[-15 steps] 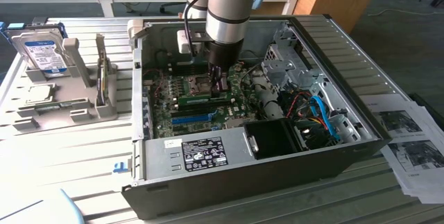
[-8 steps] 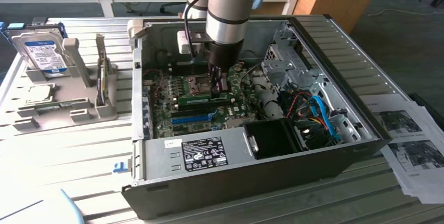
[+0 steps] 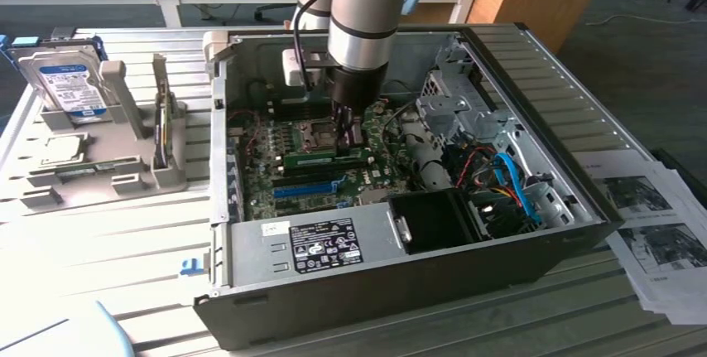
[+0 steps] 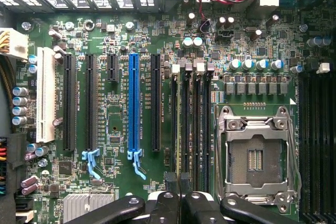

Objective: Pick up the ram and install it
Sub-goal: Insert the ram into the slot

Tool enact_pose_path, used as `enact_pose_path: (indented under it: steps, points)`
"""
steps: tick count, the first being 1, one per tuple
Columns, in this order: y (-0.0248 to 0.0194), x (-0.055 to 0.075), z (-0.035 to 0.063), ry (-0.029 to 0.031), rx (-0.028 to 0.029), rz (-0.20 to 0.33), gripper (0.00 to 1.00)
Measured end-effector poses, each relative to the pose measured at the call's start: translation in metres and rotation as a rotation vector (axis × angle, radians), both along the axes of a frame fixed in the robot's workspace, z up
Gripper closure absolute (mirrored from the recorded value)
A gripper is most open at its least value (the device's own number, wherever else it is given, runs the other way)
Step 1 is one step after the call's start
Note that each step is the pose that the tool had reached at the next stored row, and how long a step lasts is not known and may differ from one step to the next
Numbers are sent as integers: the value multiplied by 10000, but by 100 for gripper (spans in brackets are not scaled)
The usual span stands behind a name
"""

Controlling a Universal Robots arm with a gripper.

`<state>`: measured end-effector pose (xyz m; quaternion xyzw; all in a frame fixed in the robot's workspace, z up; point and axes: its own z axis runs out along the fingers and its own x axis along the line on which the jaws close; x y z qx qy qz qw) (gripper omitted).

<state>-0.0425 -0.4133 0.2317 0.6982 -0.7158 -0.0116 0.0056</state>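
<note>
The ram point(image 3: 313, 158) is a thin green stick standing on edge among the memory slots of the motherboard, inside the open computer case point(image 3: 574, 175). My gripper point(image 3: 351, 135) reaches straight down into the case and hangs over the end of the ram nearest the CPU socket. I cannot tell whether it touches the ram. In the wrist view my gripper point(image 4: 179, 183) is shut, with both black fingertips pressed together above one end of the black memory slots point(image 4: 195, 124). The long blue slot point(image 4: 134, 103) lies parallel to them, and the CPU socket point(image 4: 255, 156) is on their other side.
A grey holder point(image 3: 132, 179) stands on the exterior view's left. It carries a silver hard drive point(image 3: 66, 84), a square chip point(image 3: 61, 148) and another thin green strip point(image 3: 94, 171). Printed sheets point(image 3: 651, 224) lie on the exterior view's right. Cables and the drive cage crowd the case's right half.
</note>
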Motion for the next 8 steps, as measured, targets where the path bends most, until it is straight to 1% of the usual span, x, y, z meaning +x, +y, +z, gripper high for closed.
enact_pose_path:
  steps: [8]
  points:
    - [0, 3, 0, 0, 0, 0, 89]
